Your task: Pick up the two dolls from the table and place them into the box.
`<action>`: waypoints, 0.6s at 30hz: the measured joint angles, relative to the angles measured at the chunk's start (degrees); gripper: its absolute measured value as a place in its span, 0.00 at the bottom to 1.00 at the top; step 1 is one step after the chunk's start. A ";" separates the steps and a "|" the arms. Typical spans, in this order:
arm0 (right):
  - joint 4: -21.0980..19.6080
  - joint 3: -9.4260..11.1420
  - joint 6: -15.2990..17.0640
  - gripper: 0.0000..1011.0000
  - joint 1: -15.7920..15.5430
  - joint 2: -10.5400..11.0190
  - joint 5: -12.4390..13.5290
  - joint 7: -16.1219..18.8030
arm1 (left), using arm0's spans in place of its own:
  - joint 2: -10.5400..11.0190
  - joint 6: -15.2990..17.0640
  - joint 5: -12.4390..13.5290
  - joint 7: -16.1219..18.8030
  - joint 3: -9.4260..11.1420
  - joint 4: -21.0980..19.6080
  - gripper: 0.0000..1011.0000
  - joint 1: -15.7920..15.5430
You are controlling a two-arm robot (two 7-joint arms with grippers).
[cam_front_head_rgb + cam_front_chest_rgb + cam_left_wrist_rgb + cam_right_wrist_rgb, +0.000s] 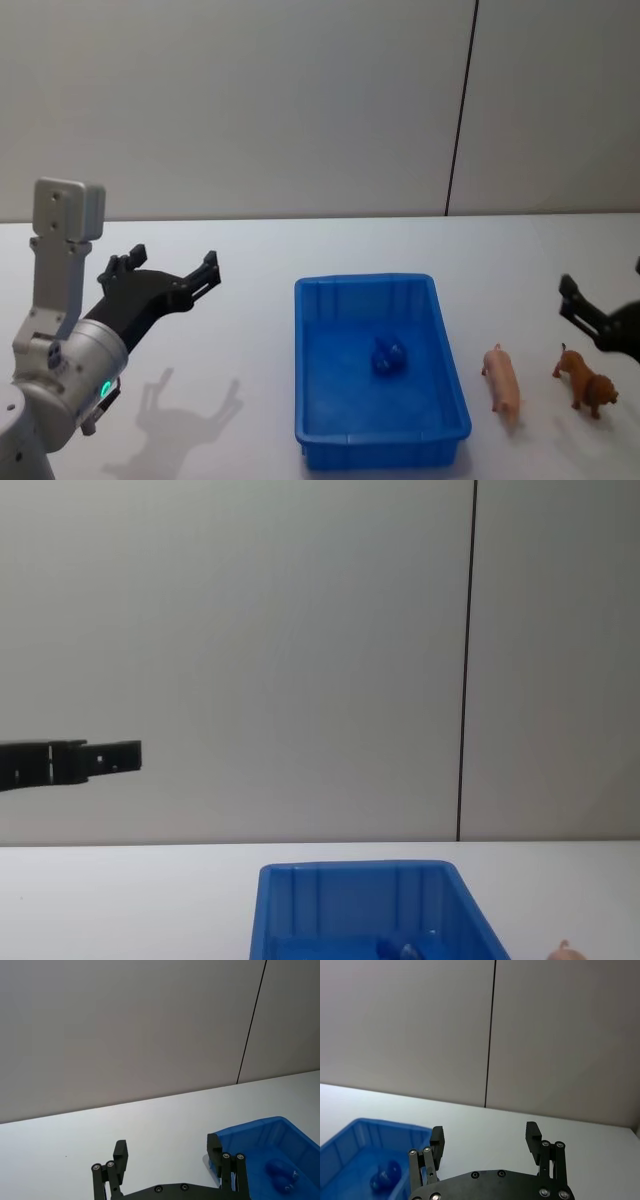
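The dark blue doll [388, 356] lies in the box [380, 452], the pink doll [502, 380] at its three o'clock; the left gripper [172, 262] and right gripper [603, 280] hang spread wide, empty.

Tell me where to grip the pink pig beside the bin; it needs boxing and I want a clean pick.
Likely best: take the pink pig across its mid-body from above with the right claw, open nearby, closing on its flanks. It lies long and narrow, roughly parallel to the blue bin's right wall, with bare table either side.
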 joint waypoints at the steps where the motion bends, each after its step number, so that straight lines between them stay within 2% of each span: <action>1: -0.76 0.33 0.36 0.99 -1.03 0.60 0.21 -0.44 | 0.06 0.00 -0.03 0.20 -0.04 -0.08 0.99 0.10; 6: -2.77 1.20 1.71 0.99 -3.89 2.18 0.72 -1.64 | 0.31 -0.03 -0.17 1.19 -0.21 -0.47 0.99 0.59; 12: -5.73 2.92 5.05 0.99 -8.59 4.69 1.33 -4.21 | 0.56 -0.04 -0.29 2.06 -0.39 -0.84 0.99 1.01; 18: -7.18 4.19 7.92 0.99 -11.28 6.02 1.79 -6.48 | 0.72 -0.04 -0.37 2.62 -0.48 -1.08 0.99 1.26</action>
